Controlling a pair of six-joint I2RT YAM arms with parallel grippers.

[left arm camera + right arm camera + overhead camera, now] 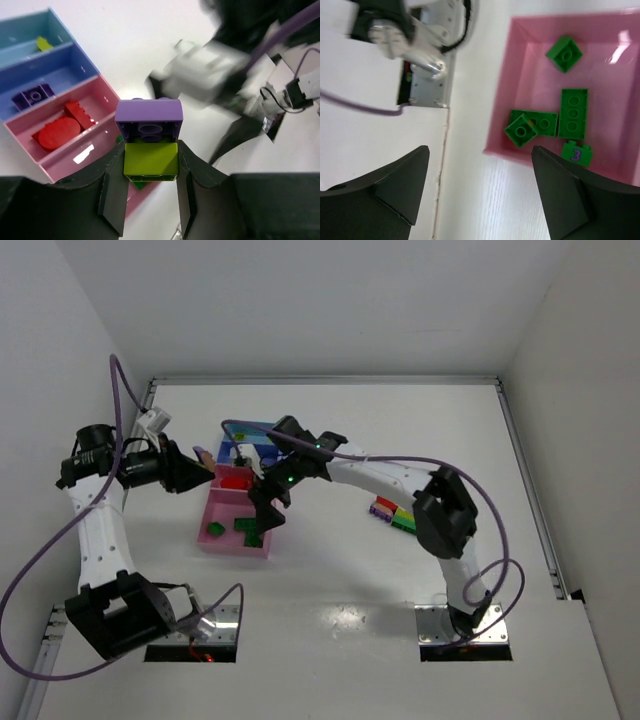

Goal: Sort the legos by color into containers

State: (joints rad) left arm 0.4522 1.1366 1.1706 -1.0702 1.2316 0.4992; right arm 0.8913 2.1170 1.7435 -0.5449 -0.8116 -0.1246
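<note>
My left gripper [150,167] is shut on a lime brick [150,159] with a purple brick [149,119] stuck on its end. In the top view this gripper [200,468] hovers left of the row of containers. The containers hold a lime piece in the light blue tray [30,30], a purple brick [32,95] in the blue tray, and red bricks [62,127] in a pink tray. My right gripper [480,185] is open and empty, over the near corner of the pink tray [502,100] holding several green bricks [572,112]. It also shows in the top view [265,520].
A few loose bricks [393,512] in red, purple, lime and green lie on the table right of the trays, under the right arm. The left arm's base plate [425,75] shows in the right wrist view. White walls close in the table on three sides.
</note>
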